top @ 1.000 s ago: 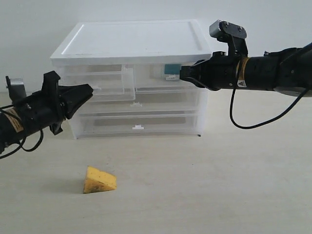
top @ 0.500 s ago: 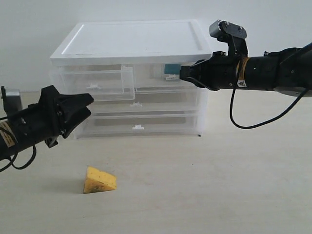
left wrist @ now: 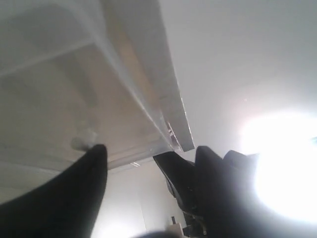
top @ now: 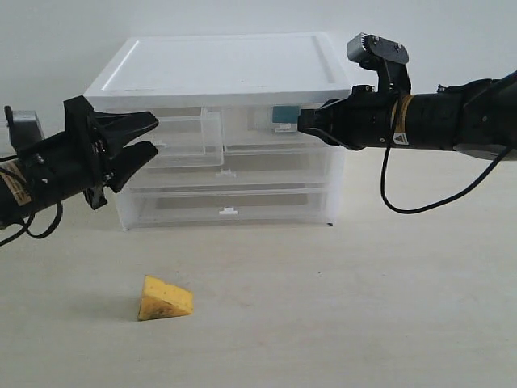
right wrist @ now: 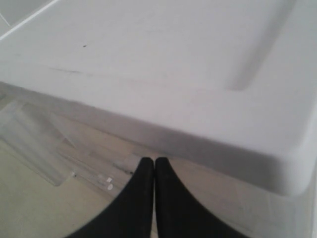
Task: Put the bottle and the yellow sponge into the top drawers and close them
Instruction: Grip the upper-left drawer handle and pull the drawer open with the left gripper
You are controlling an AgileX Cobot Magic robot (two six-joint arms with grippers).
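Raised black left gripper (top: 155, 133), wide and empty, to the pulled-out clear plastic top drawer (top: 190, 134), mid-left. Kept black right gripper (top: 300, 121) pinched shut. Leaves wedge-shaped yellow sponge (top: 165, 299) ungrasped.

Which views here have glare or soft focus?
Left wrist view: blown-out glare beside the open left gripper, cabinet blurred. Right wrist view: even light, cabinet soft at close range. Exterior view: sharp and evenly lit, the yellow sponge casting a faint shadow.
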